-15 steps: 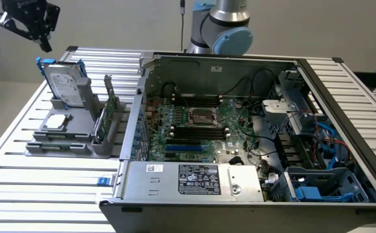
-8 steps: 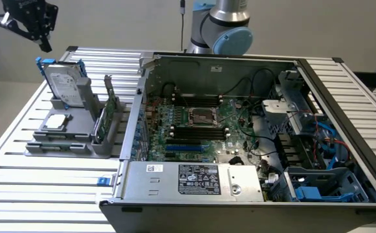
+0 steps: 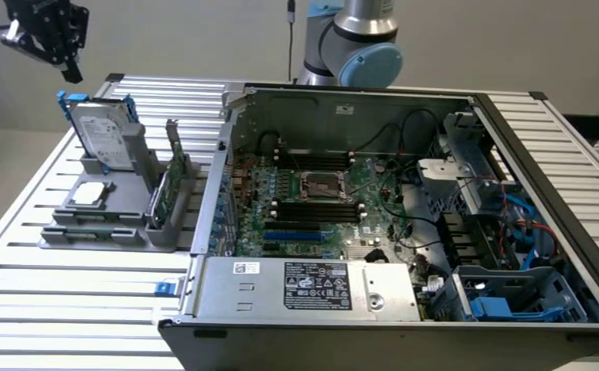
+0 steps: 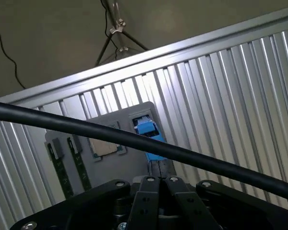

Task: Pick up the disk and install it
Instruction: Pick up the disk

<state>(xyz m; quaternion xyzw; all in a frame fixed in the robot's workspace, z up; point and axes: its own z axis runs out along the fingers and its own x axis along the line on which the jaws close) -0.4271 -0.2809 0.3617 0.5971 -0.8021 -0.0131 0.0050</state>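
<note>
The disk point(image 3: 104, 136), a silver-grey drive with a white label in a blue carrier, stands on edge in a grey holder point(image 3: 114, 224) at the exterior view's left. My gripper point(image 3: 71, 73) hangs in the air above and slightly behind it, well apart, with nothing in it. In the wrist view the black fingers point(image 4: 149, 196) lie pressed together, shut, and far below them is the blue carrier end of the disk point(image 4: 149, 133) in the grey holder point(image 4: 129, 167).
The holder also carries a small square silver chip point(image 3: 90, 194) and thin green cards point(image 3: 165, 189). The open computer case point(image 3: 382, 100) fills the table's middle and right. The arm's base point(image 3: 356, 42) stands behind it. A black cable point(image 4: 62, 122) crosses the wrist view.
</note>
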